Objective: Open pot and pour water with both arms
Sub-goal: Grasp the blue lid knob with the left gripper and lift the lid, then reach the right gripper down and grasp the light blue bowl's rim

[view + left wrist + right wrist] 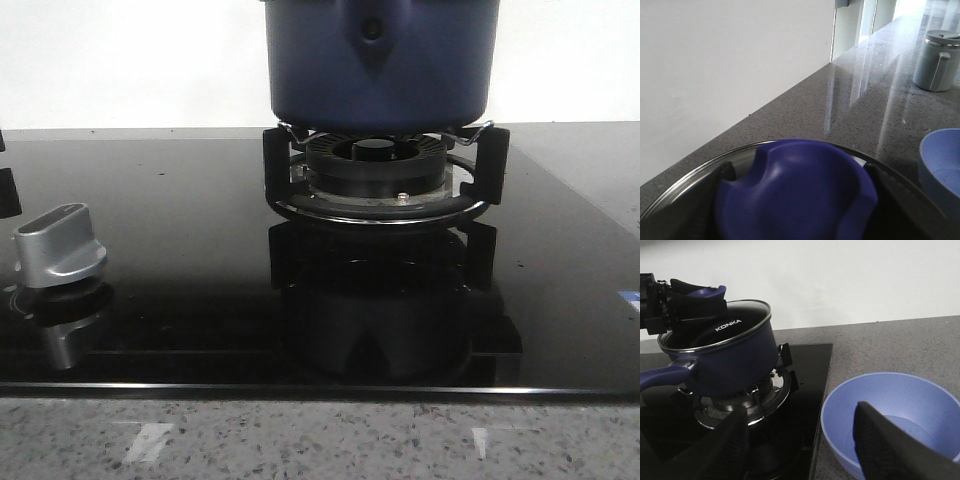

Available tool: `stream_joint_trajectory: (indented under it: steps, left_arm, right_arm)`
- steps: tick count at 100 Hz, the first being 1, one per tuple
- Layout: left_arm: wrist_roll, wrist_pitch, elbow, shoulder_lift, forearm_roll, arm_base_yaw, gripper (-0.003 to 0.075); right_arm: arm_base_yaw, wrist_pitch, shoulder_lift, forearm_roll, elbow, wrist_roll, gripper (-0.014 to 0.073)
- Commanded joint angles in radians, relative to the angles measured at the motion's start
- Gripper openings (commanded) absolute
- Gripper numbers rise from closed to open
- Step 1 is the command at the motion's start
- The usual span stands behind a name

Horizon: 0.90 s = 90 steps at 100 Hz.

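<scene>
Spread right hand (805,440) beside pot (725,365); left hand (687,302) pinching its lid knob (795,192).

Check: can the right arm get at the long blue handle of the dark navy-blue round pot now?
Probably yes. The right gripper is open and empty, with nothing between it and the handle of the pot. The left gripper is at the blue lid knob, clear of that handle.
</scene>
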Motion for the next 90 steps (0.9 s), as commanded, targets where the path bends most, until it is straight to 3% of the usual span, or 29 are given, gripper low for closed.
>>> stream_joint_trajectory:
  steps: [1,16,30,66,90]
  left_arm:
    - [-0.007,0.06,-0.037,-0.045,-0.079,-0.004,0.0347]
    - [-0.007,0.085,-0.037,-0.045,-0.079,-0.004,0.0224]
    - [-0.007,0.12,-0.037,-0.045,-0.079,-0.004,0.0174]
    - [-0.007,0.135,-0.037,-0.082,-0.079,0.0,0.0183]
    - [-0.073,0.165,-0.055,-0.089,-0.079,0.028,0.034]
  right_arm:
    - [-0.005,-0.064,0.026,0.003,-0.012,-0.014,0.0414]
    - [-0.005,-0.064,0.026,0.003,-0.005,-0.014,0.0414]
    - [-0.005,-0.064,0.026,0.003,-0.005,-0.014,0.0414]
    - [-0.005,-0.069,0.026,0.003,-0.005,-0.014,0.0414]
    - [-0.005,-0.069,0.026,0.003,-0.005,-0.014,0.0414]
